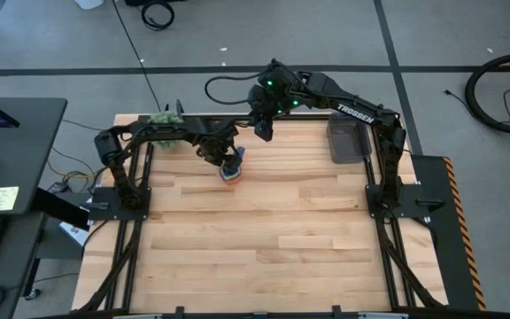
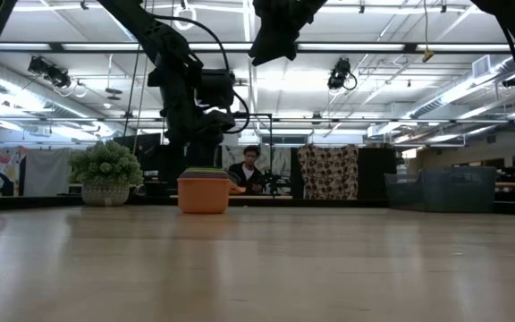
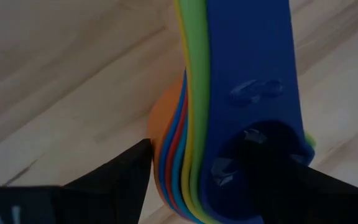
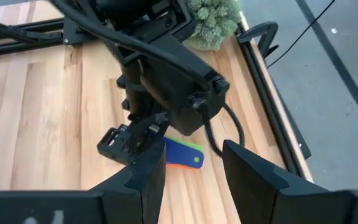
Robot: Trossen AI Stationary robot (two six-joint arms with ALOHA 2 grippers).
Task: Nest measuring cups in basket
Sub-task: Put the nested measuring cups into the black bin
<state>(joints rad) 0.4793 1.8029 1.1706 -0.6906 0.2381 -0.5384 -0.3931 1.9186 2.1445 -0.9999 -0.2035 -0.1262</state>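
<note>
Nesting measuring cups (image 1: 230, 168): orange outermost, dark blue top | left gripper (image 1: 226, 158) grasping stack | right gripper (image 1: 263, 131) released

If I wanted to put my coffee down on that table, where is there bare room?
The whole near stretch of the table, between the two arm frames, is bare wood. The far edge is crowded: the plant, the left gripper over the stacked measuring cups, the right gripper above, and the basket in the far right corner.
</note>
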